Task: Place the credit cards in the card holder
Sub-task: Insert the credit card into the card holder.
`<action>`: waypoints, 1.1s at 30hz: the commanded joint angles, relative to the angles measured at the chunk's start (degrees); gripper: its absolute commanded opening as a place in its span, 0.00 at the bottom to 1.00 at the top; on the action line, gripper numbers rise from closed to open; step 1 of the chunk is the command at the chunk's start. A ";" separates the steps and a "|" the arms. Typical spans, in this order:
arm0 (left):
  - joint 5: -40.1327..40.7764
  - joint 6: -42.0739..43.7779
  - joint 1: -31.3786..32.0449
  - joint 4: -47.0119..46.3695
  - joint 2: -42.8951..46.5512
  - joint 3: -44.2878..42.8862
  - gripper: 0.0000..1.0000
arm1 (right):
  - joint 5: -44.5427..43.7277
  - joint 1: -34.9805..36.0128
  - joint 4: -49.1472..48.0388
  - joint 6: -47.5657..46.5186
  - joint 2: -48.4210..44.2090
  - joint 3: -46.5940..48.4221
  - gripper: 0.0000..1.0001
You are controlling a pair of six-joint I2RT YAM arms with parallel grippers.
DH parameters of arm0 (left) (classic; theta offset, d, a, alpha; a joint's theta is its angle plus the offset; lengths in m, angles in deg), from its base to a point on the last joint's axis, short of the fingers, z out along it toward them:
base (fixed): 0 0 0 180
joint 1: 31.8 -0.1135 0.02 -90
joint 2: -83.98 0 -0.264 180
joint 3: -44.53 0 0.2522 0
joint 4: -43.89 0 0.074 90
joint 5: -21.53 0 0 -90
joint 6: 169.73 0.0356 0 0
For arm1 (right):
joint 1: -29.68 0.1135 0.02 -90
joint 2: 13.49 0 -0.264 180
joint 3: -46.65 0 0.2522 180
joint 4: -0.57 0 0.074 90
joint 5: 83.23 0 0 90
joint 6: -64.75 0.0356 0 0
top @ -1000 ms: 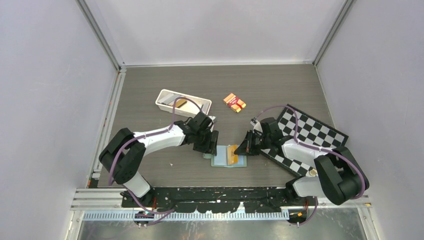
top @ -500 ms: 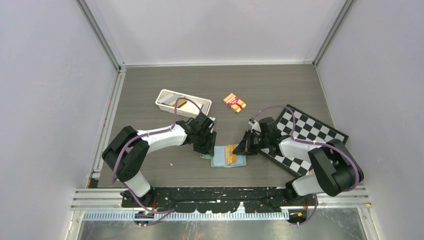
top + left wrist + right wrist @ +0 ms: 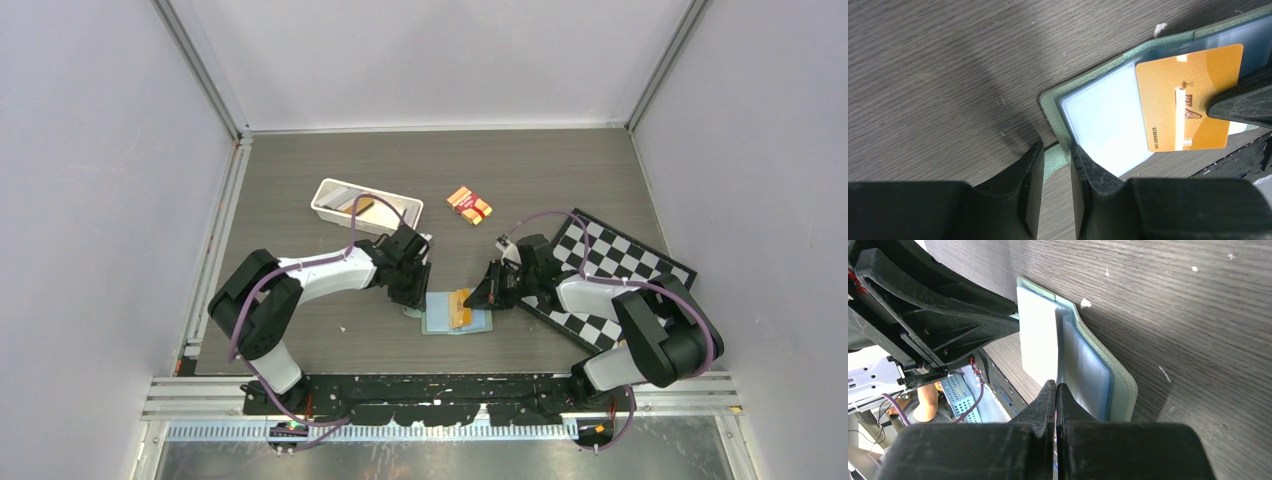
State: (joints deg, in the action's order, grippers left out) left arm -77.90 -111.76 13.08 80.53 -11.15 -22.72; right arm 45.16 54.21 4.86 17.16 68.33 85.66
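Note:
The sage-green card holder lies open on the table, its blue-grey and clear pockets facing up. My left gripper stands at its left edge, fingers closing round the little clasp tab. My right gripper is shut on a gold-tan credit card, held over the holder's right half with its edge at the pockets. In the right wrist view the gripper shows shut, the card edge-on between the fingers, above the holder. More cards lie in the white tray.
A long white tray with cards stands behind the left arm. An orange-and-red banded packet lies at mid-table. A black-and-white chessboard lies under the right arm. Metal frame rails line the table's near edge.
My right gripper has edged left with the gold card, further over the open holder. The left gripper has stayed at the clasp tab.

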 commanded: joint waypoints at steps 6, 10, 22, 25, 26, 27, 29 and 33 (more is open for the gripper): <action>0.91 1.18 0.12 -0.03 -1.56 -0.73 0.24 | 0.96 0.02 -2.23 0.12 1.38 -0.82 0.00; 0.91 1.14 0.14 -0.09 -1.73 -0.72 0.23 | 0.83 0.06 -2.41 0.10 1.96 -1.03 0.01; 0.46 1.26 0.12 -0.04 -2.03 -0.82 0.19 | 0.41 0.14 -4.16 0.25 3.32 -1.44 0.00; 0.30 1.18 0.16 -0.04 -2.10 -0.90 0.17 | 0.28 0.17 -4.99 0.37 3.68 -1.64 0.00; 0.25 1.25 0.13 -0.04 -2.14 -0.89 0.17 | 0.21 0.26 -5.36 0.45 3.74 -1.74 0.00; 0.23 1.20 0.13 -0.18 -2.08 -0.86 0.17 | 0.16 0.35 -5.56 0.45 3.78 -1.78 0.01; 0.20 1.25 0.14 -0.08 -2.10 -0.91 0.16 | -0.19 0.50 -5.87 0.37 3.74 -1.87 0.01; 0.03 1.23 0.17 -0.08 -2.25 -1.00 0.15 | -0.68 0.57 -6.30 0.22 3.81 -1.94 0.01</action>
State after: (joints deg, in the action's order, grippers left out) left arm -78.07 -111.61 13.08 80.37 -11.91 -23.14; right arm 46.25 54.34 0.18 18.04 71.43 84.35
